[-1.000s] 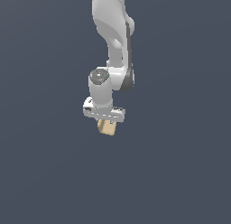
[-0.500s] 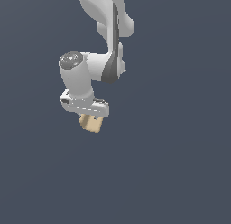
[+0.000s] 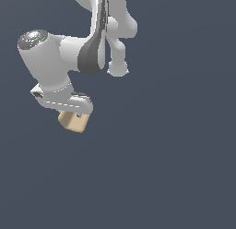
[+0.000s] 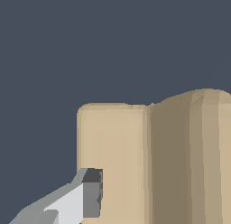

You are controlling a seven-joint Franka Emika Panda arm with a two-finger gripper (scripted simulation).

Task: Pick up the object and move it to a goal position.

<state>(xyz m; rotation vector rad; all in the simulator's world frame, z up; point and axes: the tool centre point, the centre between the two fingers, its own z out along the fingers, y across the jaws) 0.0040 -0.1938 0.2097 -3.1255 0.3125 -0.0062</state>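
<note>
The object is a small tan block with rounded edges (image 3: 73, 122). It hangs just under my white gripper (image 3: 69, 113), shut between the fingers and held up in the air in the exterior view's left half. In the wrist view the tan block (image 4: 153, 160) fills much of the picture, and one grey fingertip (image 4: 91, 193) presses against its side. The other finger is out of that view. The fingers are mostly hidden behind the hand and the block in the exterior view.
The white arm (image 3: 99, 34) reaches down from the top of the exterior view. Everything around is a plain dark blue-grey backdrop with no other objects or edges in view.
The arm has carried the block toward the exterior view's left and closer to the camera, so both look larger. The grip on the block has not changed.
</note>
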